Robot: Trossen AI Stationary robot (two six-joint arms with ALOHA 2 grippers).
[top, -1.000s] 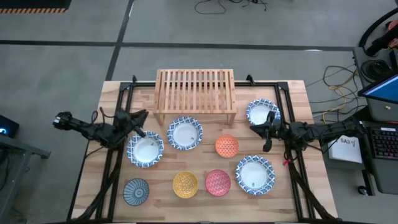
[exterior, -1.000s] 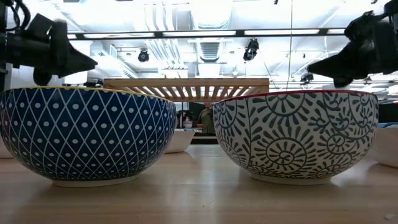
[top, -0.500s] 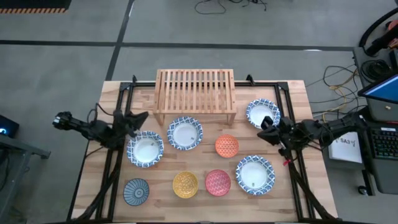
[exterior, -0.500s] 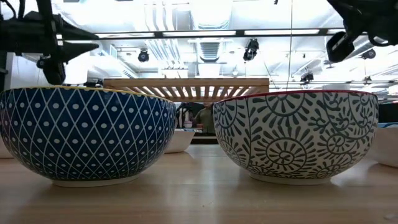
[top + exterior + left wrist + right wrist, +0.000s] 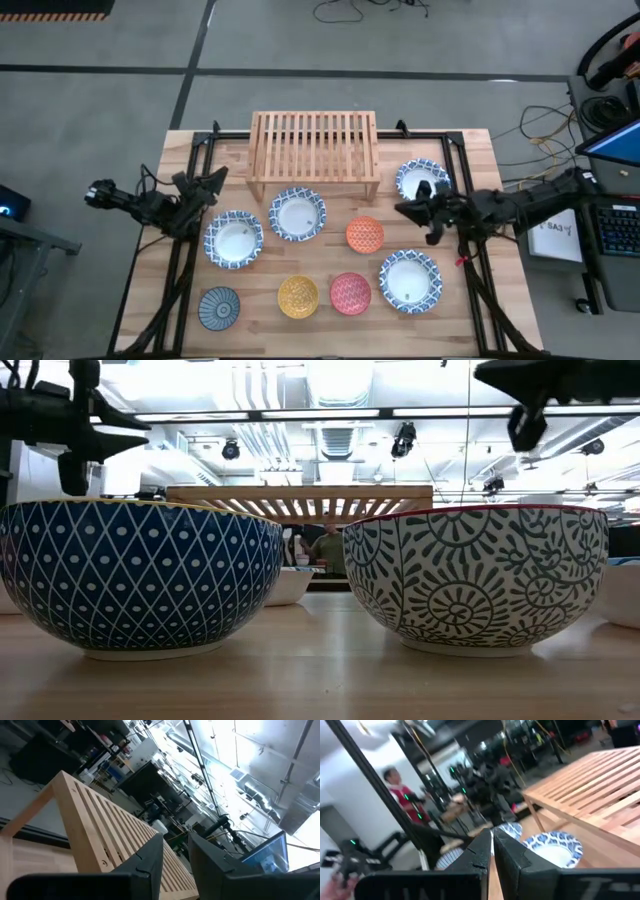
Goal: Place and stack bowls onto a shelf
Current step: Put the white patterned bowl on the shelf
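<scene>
While both arms hung above the table [image 5: 470,150], none of the eight bowls had yet reached the shelf [image 5: 314,148], which stood empty at the far edge, its slatted top bare. The left gripper [image 5: 213,181] hovered off the shelf's left end, just beyond the leftmost white bowl [image 5: 234,239], and its own wrist camera showed the two fingers [image 5: 150,857] standing a little apart with nothing between them, pointing toward the wooden slats. The right gripper [image 5: 404,209] sat raised over the boards beside the white bowl by the shelf's right leg [image 5: 421,180]; its fingers [image 5: 481,851] were pressed together with barely a slit showing, holding nothing.

A second white bowl [image 5: 297,214] lay just in front of the shelf, and the fourth white bowl [image 5: 410,280] sat near the table's right front. Between them rested the orange bowl [image 5: 365,234]. Along the near edge stood the grey-blue bowl [image 5: 219,307], the yellow bowl [image 5: 298,296] and the red bowl [image 5: 350,293], each apart from its neighbours.

From table height, the yellow-rimmed bowl's blue lattice outside [image 5: 140,575] and the red-rimmed bowl's dark floral outside [image 5: 475,575] filled the foreground, with the shelf's top bar visible behind them. A person in red [image 5: 399,787] stood in the room beyond the table.
</scene>
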